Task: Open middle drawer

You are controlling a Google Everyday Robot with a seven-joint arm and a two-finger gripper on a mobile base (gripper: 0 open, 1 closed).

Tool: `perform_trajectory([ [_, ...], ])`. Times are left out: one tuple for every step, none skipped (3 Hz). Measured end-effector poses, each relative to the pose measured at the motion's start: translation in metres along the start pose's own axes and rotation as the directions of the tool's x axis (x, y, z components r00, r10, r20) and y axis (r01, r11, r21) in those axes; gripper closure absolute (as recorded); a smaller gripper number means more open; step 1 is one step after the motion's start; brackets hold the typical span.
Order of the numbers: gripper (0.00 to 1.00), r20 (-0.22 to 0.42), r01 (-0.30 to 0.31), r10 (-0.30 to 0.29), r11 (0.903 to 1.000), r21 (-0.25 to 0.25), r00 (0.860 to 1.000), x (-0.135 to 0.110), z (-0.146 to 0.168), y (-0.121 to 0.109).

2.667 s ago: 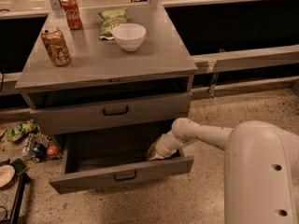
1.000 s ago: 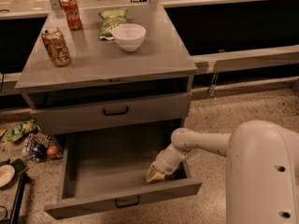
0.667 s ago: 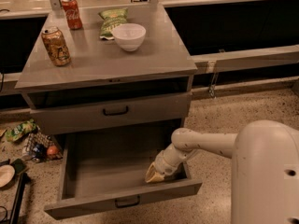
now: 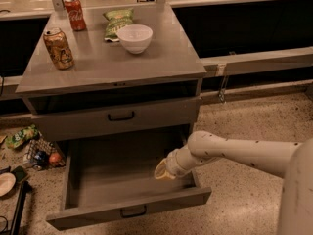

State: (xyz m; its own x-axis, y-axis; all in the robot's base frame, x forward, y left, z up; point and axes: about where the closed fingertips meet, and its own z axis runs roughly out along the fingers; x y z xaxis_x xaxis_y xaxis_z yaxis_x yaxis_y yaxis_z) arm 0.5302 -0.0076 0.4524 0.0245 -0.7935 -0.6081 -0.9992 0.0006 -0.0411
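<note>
The middle drawer [image 4: 102, 214] is a wide grey drawer, pulled far out of the cabinet, with its inside bare. Its small black bar handle [image 4: 133, 211] sits at the centre of the front panel. My gripper [image 4: 164, 172] is inside the drawer at its right side, just behind the front panel, at the end of my white arm [image 4: 234, 151] that reaches in from the right. The drawer above [image 4: 78, 125] is shut, with its black handle [image 4: 121, 115] showing. Anything below the open drawer is hidden by it.
On the cabinet top [image 4: 161, 65] stand a white bowl [image 4: 135, 37], a brown can [image 4: 58, 48], a red can [image 4: 75, 13] and a green chip bag [image 4: 117, 21]. Left of the cabinet, a wire basket [image 4: 41, 155], a green packet [image 4: 20, 136] and a plate [image 4: 6, 184] lie on the floor.
The middle drawer has slid further out toward the camera, with my gripper moving forward along with it. Over the last second only my arm has moved.
</note>
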Motion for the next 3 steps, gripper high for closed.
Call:
perform_trajectory([
  [1.0, 0.071, 0.031, -0.038, 0.9939, 0.106, 0.997, -0.023, -0.048, -0.018],
  [1.0, 0.178, 0.058, -0.078, 0.9916, 0.115, 0.981, -0.051, -0.09, -0.001],
  [0.83, 0.25, 0.016, -0.049, 0.9909, 0.134, 0.967, -0.054, -0.117, 0.013],
])
